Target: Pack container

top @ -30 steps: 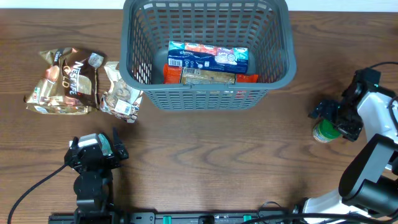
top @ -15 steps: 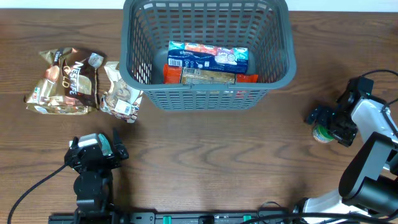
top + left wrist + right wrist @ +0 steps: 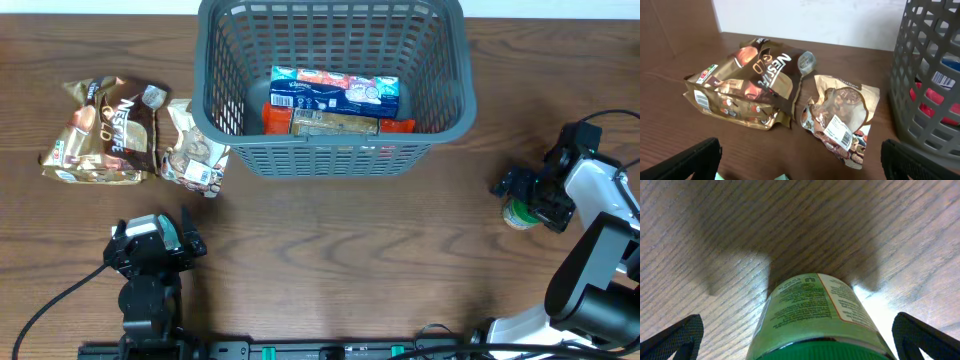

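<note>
The dark grey slotted basket stands at the back middle; it holds a blue tissue box, a red packet and a brown packet. Its wall shows in the left wrist view. My right gripper is open, straddling a green-capped bottle on the table at the right; in the right wrist view the bottle sits between the spread fingertips, apart from both. My left gripper is open and empty at the front left, facing a gold Nescafe bag and a small snack packet.
The Nescafe bag and snack packet lie side by side left of the basket. A cable runs from the left gripper toward the front left edge. The right arm's white body stands at the right front corner.
My right gripper has moved slightly left and down over the green bottle during the first half second, then held still. The left arm and the packets have not moved.
</note>
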Robot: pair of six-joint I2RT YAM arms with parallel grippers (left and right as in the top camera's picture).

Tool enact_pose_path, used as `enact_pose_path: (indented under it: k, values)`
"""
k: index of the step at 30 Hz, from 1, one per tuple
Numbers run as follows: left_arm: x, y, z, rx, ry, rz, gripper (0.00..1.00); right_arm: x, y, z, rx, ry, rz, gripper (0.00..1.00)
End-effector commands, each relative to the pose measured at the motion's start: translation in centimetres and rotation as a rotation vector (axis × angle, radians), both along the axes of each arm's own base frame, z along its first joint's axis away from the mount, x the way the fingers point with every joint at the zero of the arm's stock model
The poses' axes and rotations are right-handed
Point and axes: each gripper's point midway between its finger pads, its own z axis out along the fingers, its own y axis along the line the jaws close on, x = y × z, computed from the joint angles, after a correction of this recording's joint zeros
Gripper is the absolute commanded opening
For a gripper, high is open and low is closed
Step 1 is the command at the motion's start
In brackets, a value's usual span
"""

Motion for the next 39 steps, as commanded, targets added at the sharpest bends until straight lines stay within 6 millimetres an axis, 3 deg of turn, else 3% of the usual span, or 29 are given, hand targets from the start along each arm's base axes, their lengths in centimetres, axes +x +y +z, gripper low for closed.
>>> enact_pose_path:
  k: [1, 5, 11, 14, 16, 18, 21, 22, 23, 25, 27, 28, 39]
  values:
    - [-0.05, 0.2, -1.27, 0.01, 0.03, 0.008, 0.99, -0.02, 0.04, -0.33, 0.004, 0.004, 0.006, 0.98]
    - [-0.05, 0.2, -1.27, 0.01, 0.03, 0.008, 0.99, -0.01, 0.03, -0.33, 0.004, 0.003, 0.006, 0.92]
    - [-0.05, 0.2, -1.27, 0.01, 0.03, 0.008, 0.98, -0.01, 0.03, -0.33, 0.004, 0.003, 0.006, 0.72]
    - [-0.05, 0.2, -1.27, 0.01, 0.03, 0.008, 0.98, -0.02, 0.04, -0.33, 0.004, 0.004, 0.007, 0.55]
    - [-0.05, 0.2, -1.27, 0.01, 0.03, 0.008, 0.99, -0.02, 0.04, -0.33, 0.004, 0.004, 0.006, 0.33]
    - [-0.05, 0.2, -1.27, 0.01, 0.03, 0.008, 0.99, -0.02, 0.04, -0.33, 0.004, 0.004, 0.006, 0.19]
    - [-0.05, 0.2, -1.27, 0.01, 0.03, 0.008, 0.99, -0.02, 0.05, -0.33, 0.005, 0.004, 0.006, 0.1]
    - [-0.05, 0.2, -1.27, 0.01, 0.03, 0.007, 0.99, -0.02, 0.05, -0.33, 0.005, 0.004, 0.006, 0.11]
    - [-0.05, 0.2, -1.27, 0.01, 0.03, 0.008, 0.98, -0.03, 0.04, -0.33, 0.004, 0.004, 0.006, 0.21]
    - [-0.05, 0.2, -1.27, 0.01, 0.03, 0.008, 0.99, -0.07, 0.06, -0.34, 0.005, 0.006, 0.006, 0.63]
    - [-0.05, 0.2, -1.27, 0.01, 0.03, 0.008, 0.99, -0.09, 0.07, -0.34, 0.005, 0.007, 0.006, 0.92]
    - [-0.05, 0.2, -1.27, 0.01, 0.03, 0.008, 0.99, -0.09, 0.07, -0.34, 0.006, 0.007, 0.006, 0.99]
    - [-0.05, 0.2, -1.27, 0.01, 0.03, 0.008, 0.99, 0.03, 0.02, -0.32, 0.003, 0.002, 0.006, 0.99]
